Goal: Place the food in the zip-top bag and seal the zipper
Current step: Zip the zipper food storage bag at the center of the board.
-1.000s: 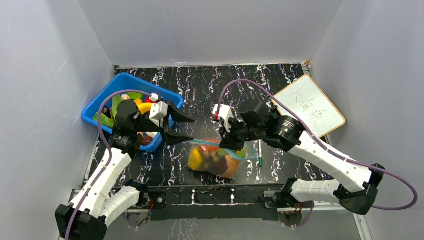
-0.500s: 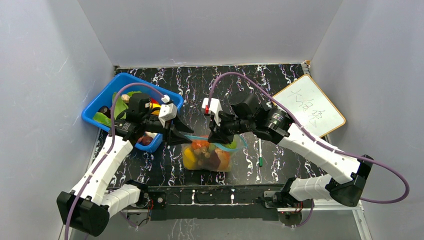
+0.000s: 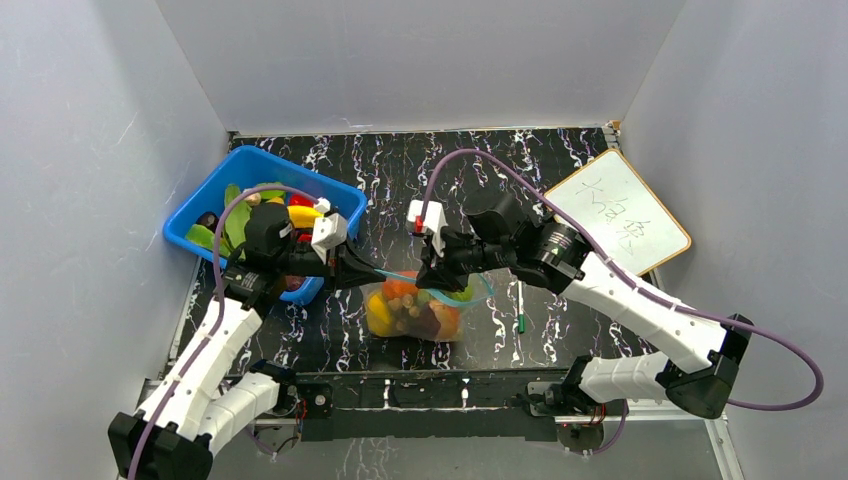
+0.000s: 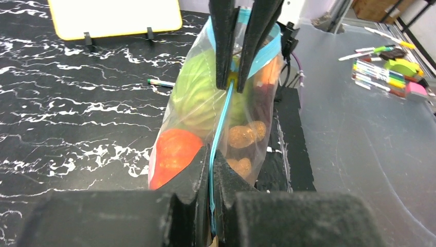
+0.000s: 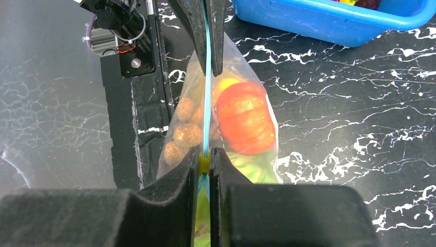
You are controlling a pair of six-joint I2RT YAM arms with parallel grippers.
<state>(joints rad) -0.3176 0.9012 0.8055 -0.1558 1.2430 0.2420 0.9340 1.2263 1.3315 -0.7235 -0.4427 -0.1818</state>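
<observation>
The zip-top bag (image 3: 415, 310) sits low at the centre of the top view, a clear, crinkly plastic pouch bulging with the food (image 5: 246, 117): a glossy, ribbed orange-red piece, knobbly brown lumps and a leafy green piece. Its zipper (image 4: 220, 121), a thin teal-blue strip, runs taut and straight between the 2 grippers. The left gripper (image 4: 211, 154) has its matte black fingers pressed together on one end of the strip, and the right gripper (image 5: 205, 154) is clamped on the zipper's yellow slider. The table (image 3: 400, 170) is black with white marble-like veins. A blue plastic bin (image 5: 329, 25) lies upper left, a whiteboard (image 3: 618, 212) at the right, a green pen (image 3: 520, 305) just right of the bag. Plain grey walls enclose 3 sides
</observation>
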